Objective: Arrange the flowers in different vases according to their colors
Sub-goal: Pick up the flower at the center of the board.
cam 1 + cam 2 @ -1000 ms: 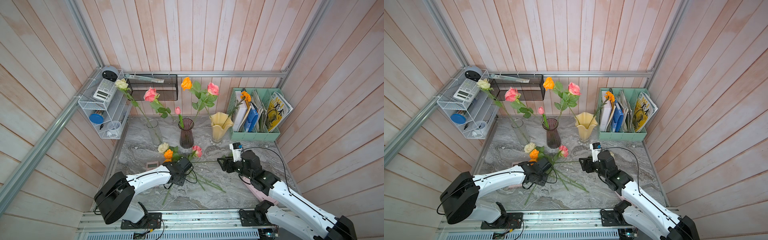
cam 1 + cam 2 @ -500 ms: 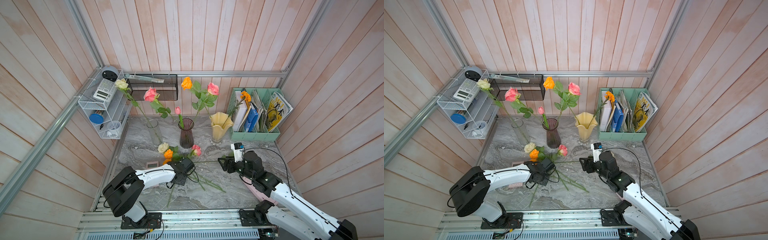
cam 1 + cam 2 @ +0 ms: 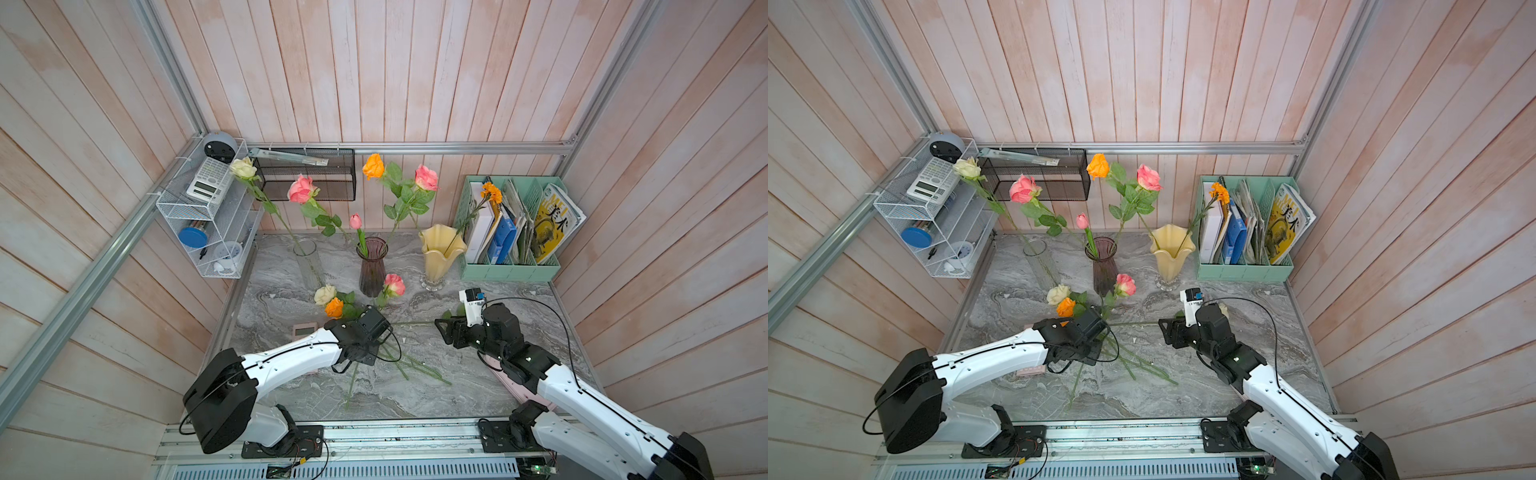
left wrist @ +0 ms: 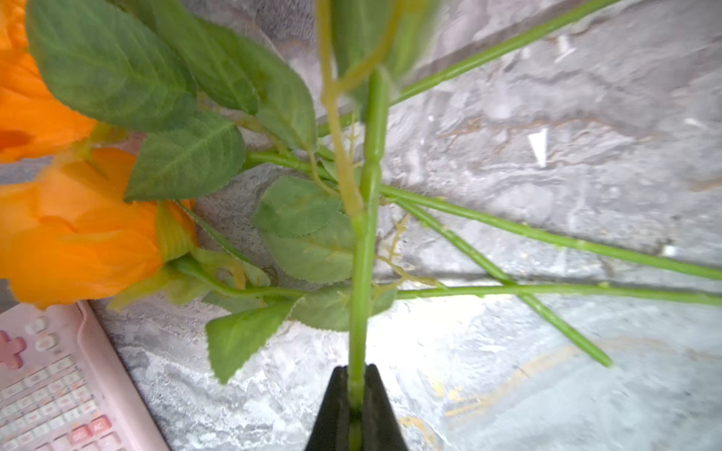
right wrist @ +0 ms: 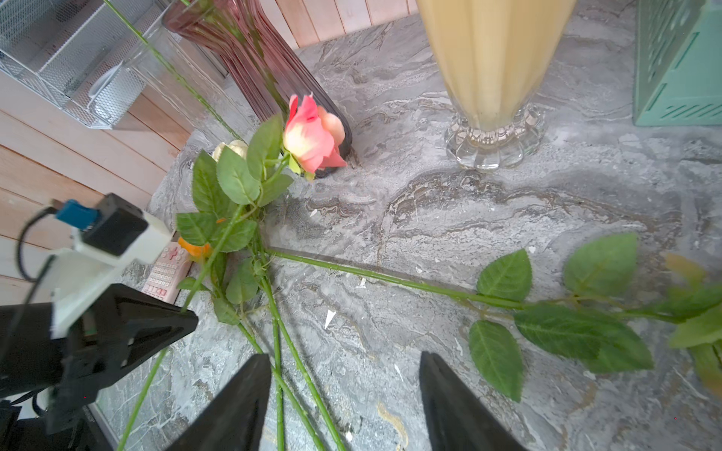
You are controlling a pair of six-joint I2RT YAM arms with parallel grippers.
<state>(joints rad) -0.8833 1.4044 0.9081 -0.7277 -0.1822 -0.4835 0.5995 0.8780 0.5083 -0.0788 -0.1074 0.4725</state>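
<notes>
The marbled tabletop (image 3: 478,386) is carrying three vases (image 3: 372,270), a mint file holder (image 3: 511,272), a pink calculator (image 3: 305,331) and loose flowers (image 3: 419,368) (stems crossing).

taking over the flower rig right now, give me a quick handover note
Left gripper: shut on a green stem, seemingly the loose pink rose's. Right gripper: open, empty, above the grey marble table.
Done: tall cream rose in the clear glass cylinder vase; pink blooms in the dark purple ribbed vase; orange flower in the pale yellow ruffled vase.
To do: the held rose, plus a cream rose, two orange roses and another leafy stem lying on the table.
</notes>
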